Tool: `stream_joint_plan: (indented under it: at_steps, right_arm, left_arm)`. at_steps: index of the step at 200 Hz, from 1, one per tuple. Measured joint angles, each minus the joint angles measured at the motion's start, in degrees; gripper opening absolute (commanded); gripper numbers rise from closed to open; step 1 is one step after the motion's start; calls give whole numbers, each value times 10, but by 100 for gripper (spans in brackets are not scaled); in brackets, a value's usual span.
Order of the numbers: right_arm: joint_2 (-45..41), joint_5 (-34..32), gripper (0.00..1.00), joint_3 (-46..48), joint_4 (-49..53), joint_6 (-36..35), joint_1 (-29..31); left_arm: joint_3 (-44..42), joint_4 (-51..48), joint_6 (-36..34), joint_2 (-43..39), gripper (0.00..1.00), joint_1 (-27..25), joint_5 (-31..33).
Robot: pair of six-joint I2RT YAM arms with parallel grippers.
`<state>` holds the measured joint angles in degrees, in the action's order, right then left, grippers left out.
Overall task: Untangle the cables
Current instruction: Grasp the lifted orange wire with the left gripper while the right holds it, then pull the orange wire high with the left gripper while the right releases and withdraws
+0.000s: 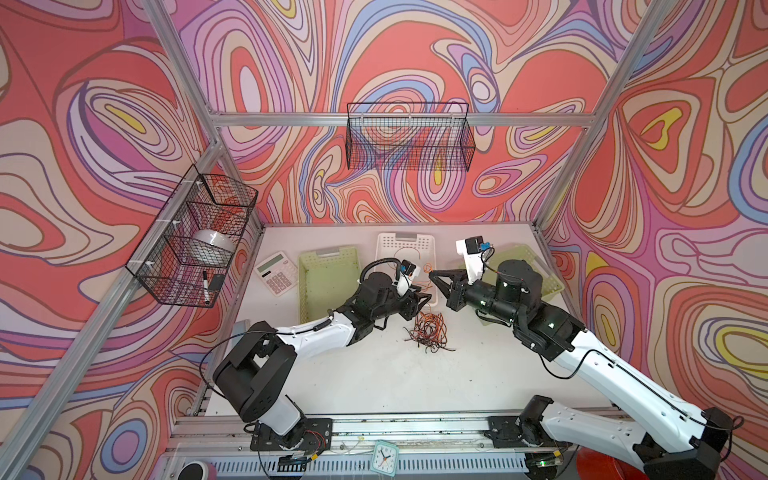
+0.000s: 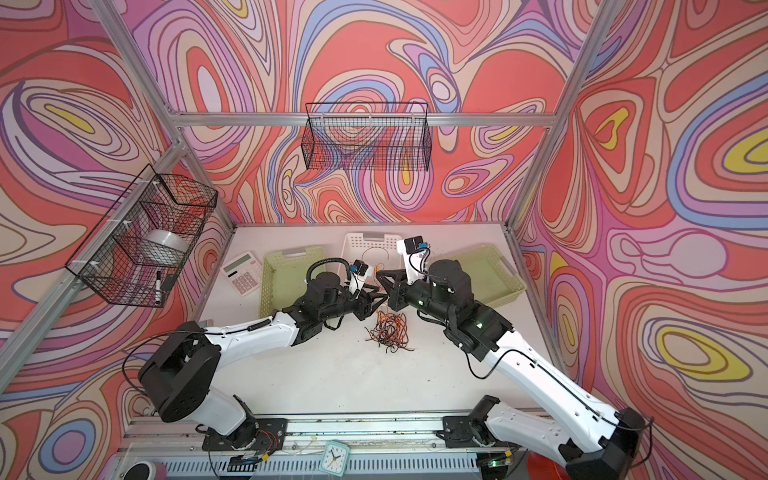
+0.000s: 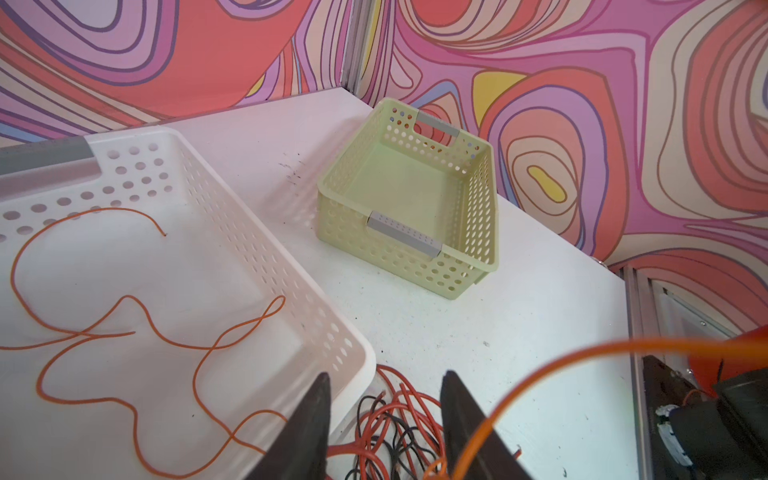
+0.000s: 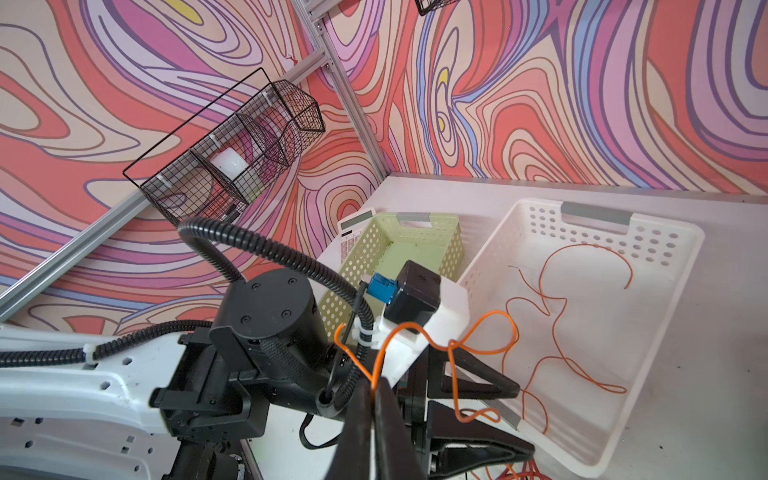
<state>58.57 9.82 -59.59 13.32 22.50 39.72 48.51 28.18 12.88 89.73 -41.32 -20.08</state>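
Swirling red, pink and lilac walls [image 1: 415, 50] enclose a white surface [image 1: 395, 382] — aluminium frame [image 1: 291, 119] at the corners, black wire baskets [image 1: 409, 137] hanging.

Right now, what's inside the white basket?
Thin orange cable lies in loose loops on the white basket's floor; whether it is one strand or two, I cannot tell. Nothing else shows. In a top view the left arm covers its near end.
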Motion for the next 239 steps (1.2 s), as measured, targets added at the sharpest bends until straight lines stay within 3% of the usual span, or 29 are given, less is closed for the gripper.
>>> stream_joint_plan:
  at_steps: [21, 86, 147, 202, 239]
  right_arm:
    - [-6, -13, 0, 0, 9, -8, -1]
    - [-82, -106, 0, 48, 46, -21, -42]
    - [-98, -180, 0, 137, 93, -27, -58]
    - [-105, -251, 0, 142, 140, -3, -85]
    - [-105, -260, 0, 142, 167, 12, -130]
  left_arm:
    - [2, -1, -7, -6, 0, 0, 2]
    - [0, -76, -46, -104, 0, 19, 17]
    - [-2, -183, -62, -217, 0, 94, 43]
    - [-2, -284, -74, -268, 0, 156, 67]
    - [-2, -318, -71, -289, 0, 207, 56]
